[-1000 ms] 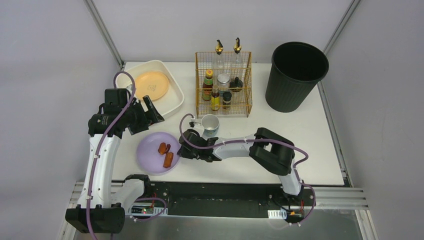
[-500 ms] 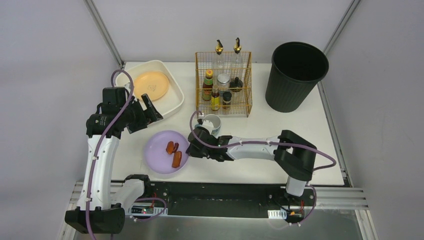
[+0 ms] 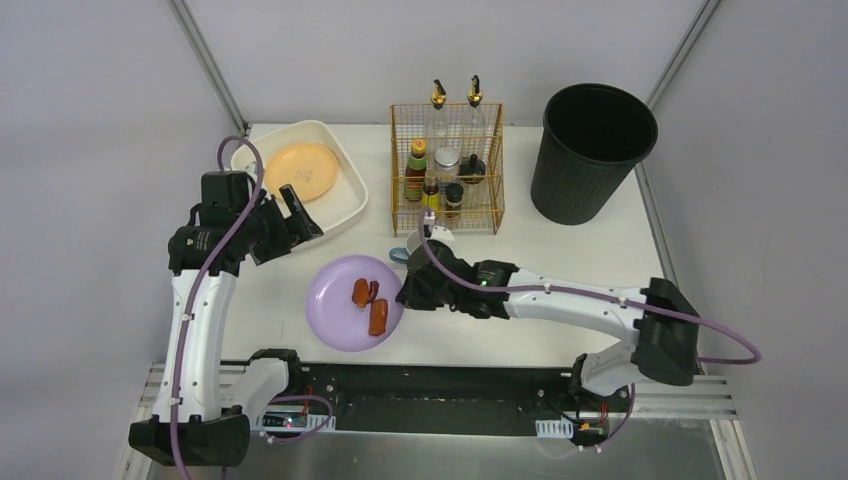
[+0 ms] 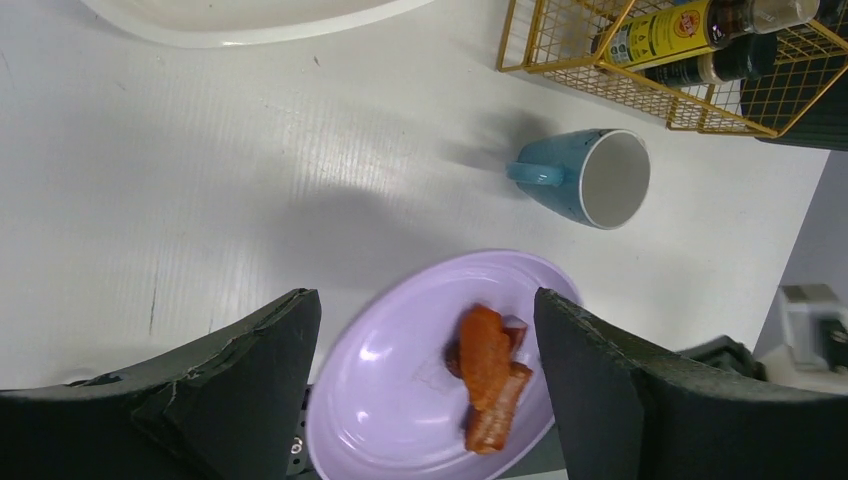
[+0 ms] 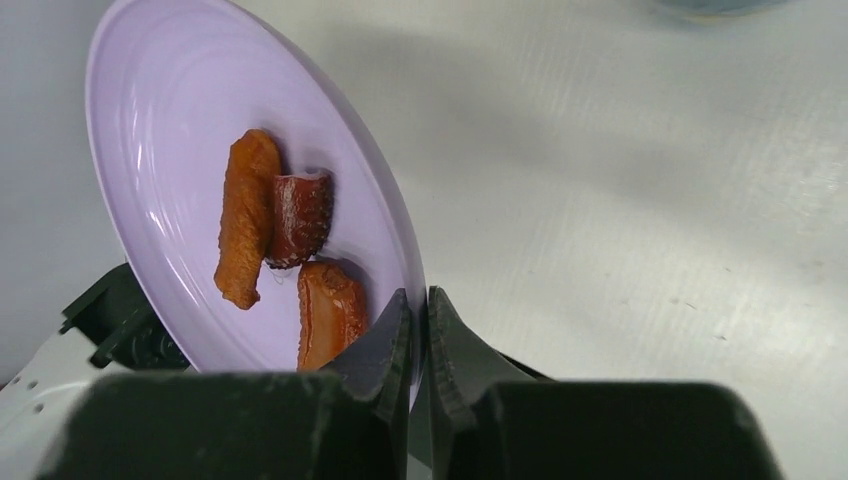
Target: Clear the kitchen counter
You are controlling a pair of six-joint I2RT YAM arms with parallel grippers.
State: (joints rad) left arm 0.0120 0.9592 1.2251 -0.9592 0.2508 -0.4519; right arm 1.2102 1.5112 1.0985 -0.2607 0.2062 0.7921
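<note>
A blue mug (image 4: 590,180) sits between the purple plate (image 4: 390,400) and the wire rack (image 3: 480,212).

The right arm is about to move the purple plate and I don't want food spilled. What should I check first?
1. Grip: right gripper shut on the rim of the purple plate: ok.
2. Load: three food pieces on the plate, near the gripped edge: ok.
3. Plate level: cannot tell.
4. Clearance: blue mug free of the right arm: cannot tell; the top view shows the arm overlapping it.
5. Other arm: left gripper open, empty, above the counter and not touching the plate: ok.
6. Black bin upright, mouth open: ok.
</note>
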